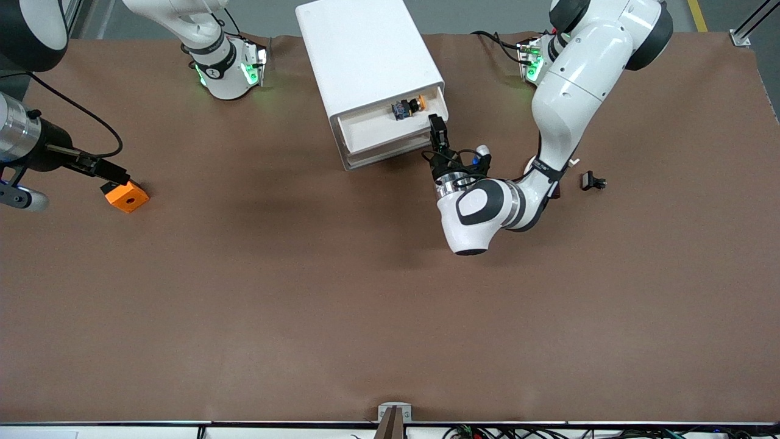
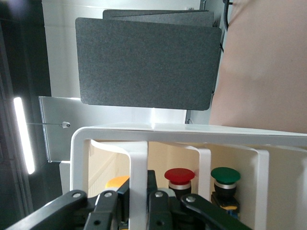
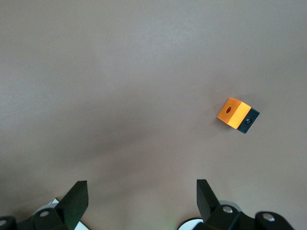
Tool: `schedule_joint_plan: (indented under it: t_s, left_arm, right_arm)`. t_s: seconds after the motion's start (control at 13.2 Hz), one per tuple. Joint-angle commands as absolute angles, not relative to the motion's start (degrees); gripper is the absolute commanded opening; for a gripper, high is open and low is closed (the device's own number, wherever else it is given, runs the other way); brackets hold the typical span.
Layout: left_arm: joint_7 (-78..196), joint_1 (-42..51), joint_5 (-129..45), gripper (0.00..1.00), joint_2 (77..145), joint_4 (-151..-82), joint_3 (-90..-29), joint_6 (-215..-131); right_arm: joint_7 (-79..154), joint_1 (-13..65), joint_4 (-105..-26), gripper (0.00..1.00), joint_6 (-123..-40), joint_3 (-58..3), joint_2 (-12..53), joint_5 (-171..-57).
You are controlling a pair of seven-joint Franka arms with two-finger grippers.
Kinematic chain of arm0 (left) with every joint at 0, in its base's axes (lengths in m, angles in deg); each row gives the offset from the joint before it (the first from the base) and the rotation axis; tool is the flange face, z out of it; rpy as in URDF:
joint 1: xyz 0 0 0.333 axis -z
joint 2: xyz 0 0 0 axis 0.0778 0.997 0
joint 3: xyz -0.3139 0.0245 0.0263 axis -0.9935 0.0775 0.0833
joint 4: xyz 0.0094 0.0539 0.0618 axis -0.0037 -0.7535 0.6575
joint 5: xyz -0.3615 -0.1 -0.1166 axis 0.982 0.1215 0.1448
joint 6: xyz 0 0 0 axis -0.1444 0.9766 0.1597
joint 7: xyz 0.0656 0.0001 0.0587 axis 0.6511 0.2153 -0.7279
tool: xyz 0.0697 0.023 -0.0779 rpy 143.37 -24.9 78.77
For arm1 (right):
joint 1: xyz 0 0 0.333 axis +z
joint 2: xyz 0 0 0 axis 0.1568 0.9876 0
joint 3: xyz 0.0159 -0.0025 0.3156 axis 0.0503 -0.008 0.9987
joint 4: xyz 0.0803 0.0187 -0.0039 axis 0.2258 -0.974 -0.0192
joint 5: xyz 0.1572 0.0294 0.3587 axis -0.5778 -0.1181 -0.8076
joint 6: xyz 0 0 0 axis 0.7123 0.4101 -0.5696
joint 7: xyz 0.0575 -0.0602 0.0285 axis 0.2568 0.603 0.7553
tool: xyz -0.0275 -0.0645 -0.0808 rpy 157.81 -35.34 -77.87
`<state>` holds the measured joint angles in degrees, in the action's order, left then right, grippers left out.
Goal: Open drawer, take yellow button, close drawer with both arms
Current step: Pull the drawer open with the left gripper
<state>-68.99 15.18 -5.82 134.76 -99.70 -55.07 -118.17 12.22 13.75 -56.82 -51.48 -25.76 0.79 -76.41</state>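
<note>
Now your cabinet [image 1: 365, 55] has its top drawer [image 1: 381, 131] pulled out, with the left gripper [image 1: 437, 131] clamped shut on the drawer's front edge. Watch that grip: pull crookedly and the drawer may jam or drag the cabinet. The right gripper [image 3: 139, 196] waits wide open and empty, well clear of the cabinet. Inside the drawer lies the button [image 1: 407, 107].

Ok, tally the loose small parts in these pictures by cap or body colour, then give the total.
Orange: 2, the button in the open drawer and the orange block on the table
Red: 1, the red-capped button
Green: 1, the green-capped button
Black: 1, the black clip
Total: 5
</note>
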Motion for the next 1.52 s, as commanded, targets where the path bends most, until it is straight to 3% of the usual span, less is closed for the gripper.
schedule_joint_plan:
  t_s: [0.0,0.61,1.29,1.36,1.44]
  left_arm:
    - [-69.51,14.87,-6.11,0.05,134.79,-98.11,-52.1,-120.36]
    - [-69.51,13.91,-6.11,0.05,134.88,-95.3,-47.1,-120.36]
    - [-69.51,11.8,-6.11,0.06,134.97,-93.54,-45.42,-120.36]
    - [-69.51,11.8,-6.11,0.09,134.97,-93.62,-45.41,-120.36]
    - [-69.42,11.88,-6.11,0.26,134.97,-93.62,-45.41,-120.36]
  right_arm:
    - [11.13,13.85,-55.7,1.0,-50.69,-25.96,1.13,-76.4]
    - [8.76,14.64,-55.7,1.0,-50.6,-25.88,1.12,-76.31]
    - [-12.74,24.21,-54.38,1.0,-50.69,-25.88,1.91,-76.57]
    - [-16.43,25.36,-53.77,1.0,-50.78,-25.88,2.44,-76.75]
    - [-19.78,26.32,-52.72,1.0,-50.69,-25.79,3.4,-76.92]
